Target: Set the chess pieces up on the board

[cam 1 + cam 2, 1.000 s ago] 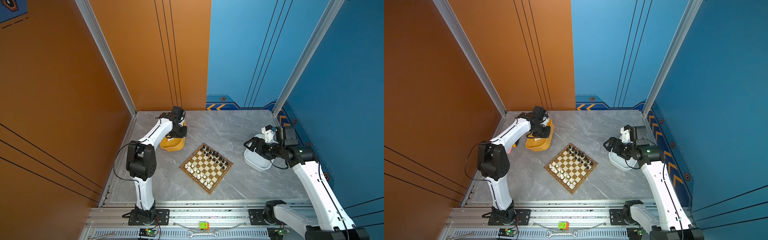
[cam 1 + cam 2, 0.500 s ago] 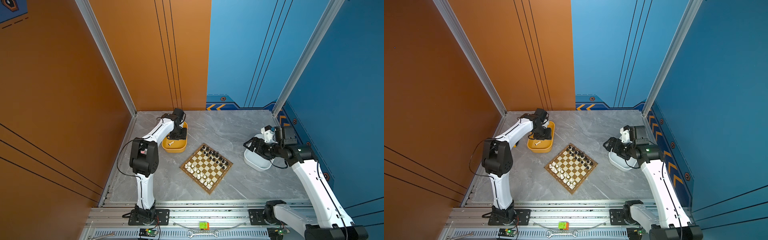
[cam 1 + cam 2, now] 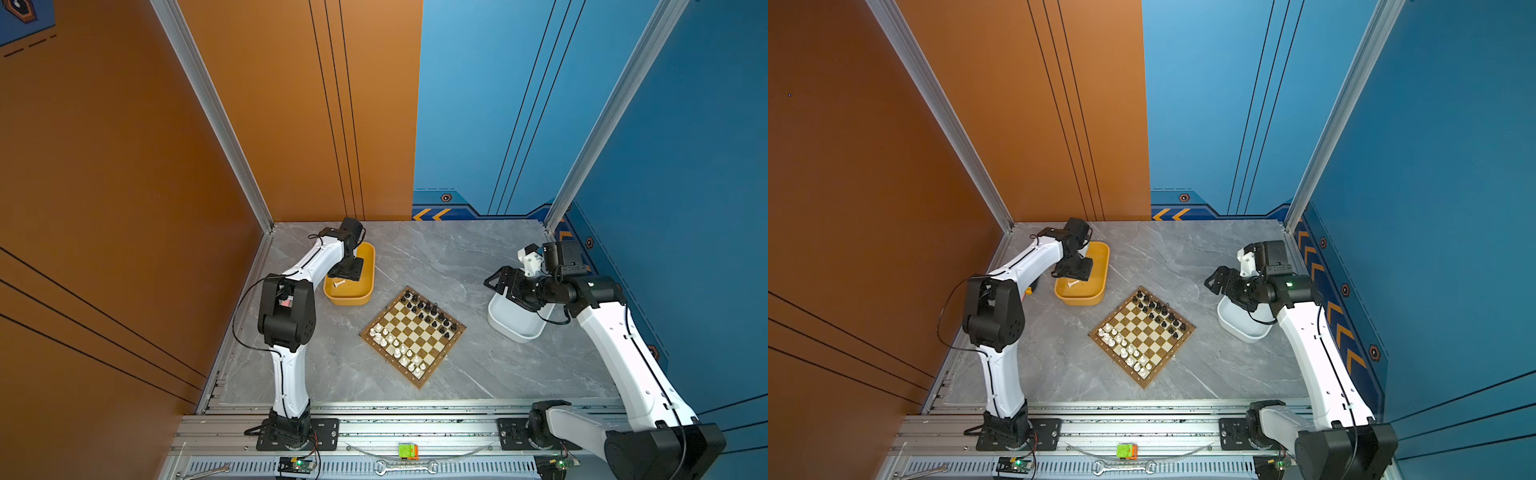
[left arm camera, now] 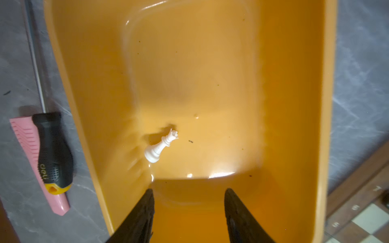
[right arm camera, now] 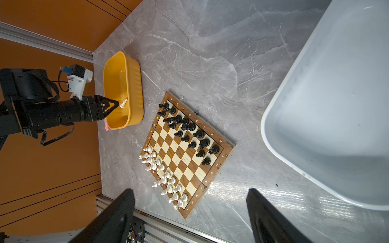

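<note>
My left tool [image 4: 189,190]: half open, empty, above tray [image 4: 294,105] | my right tool [image 5: 190,191]: wide open, empty | queen [image 4: 161,146]: lying in tray, well apart from board [image 3: 417,334] | risk: my pinch on its tapered side could squirt it loose.

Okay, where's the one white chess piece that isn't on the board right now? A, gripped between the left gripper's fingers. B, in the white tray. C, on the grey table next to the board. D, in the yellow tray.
D: the small white plastic chess piece lies loose on the floor of the yellow plastic tray, ahead of the open left gripper.
</note>
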Tool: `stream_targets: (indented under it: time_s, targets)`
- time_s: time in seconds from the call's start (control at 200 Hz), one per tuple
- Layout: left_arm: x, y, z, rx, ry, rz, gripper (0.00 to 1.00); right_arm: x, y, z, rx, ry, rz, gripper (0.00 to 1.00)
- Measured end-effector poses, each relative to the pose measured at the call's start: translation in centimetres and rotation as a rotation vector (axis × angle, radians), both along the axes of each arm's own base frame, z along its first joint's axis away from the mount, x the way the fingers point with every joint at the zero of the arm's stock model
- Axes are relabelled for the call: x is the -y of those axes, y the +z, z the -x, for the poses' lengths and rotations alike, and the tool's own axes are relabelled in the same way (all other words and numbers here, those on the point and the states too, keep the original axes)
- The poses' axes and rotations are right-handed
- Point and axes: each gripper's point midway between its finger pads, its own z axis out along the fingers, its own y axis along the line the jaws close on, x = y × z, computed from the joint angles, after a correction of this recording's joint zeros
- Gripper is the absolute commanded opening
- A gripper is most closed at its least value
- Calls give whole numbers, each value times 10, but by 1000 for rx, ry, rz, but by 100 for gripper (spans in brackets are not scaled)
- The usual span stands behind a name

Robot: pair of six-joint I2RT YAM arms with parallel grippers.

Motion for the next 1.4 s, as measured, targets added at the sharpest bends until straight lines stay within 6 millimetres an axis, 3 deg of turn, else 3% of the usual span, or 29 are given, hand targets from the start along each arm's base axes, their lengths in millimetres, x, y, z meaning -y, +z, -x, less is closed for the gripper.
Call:
stream_targets:
  time_s: [0.3, 0.706, 1.017, 1.192, 1.397]
  targets:
    - [-20, -45, -19, -79, -26, -52, 54, -4, -2, -7, -15, 9, 3, 86]
    - [-24, -30, -54, -4, -59, -55, 52, -5, -3, -7, -23, -4, 8, 86]
    - [-34, -32, -37, -38, 53, -76, 52, -6, -5, -7, -29, -20, 22, 86]
    - [-40, -20, -15, -33, 220, -51, 41, -7, -5, -7, -29, -18, 24, 86]
    - [-36, -19, -13, -16, 337, -22, 37, -7, -11, -9, -48, -17, 27, 86]
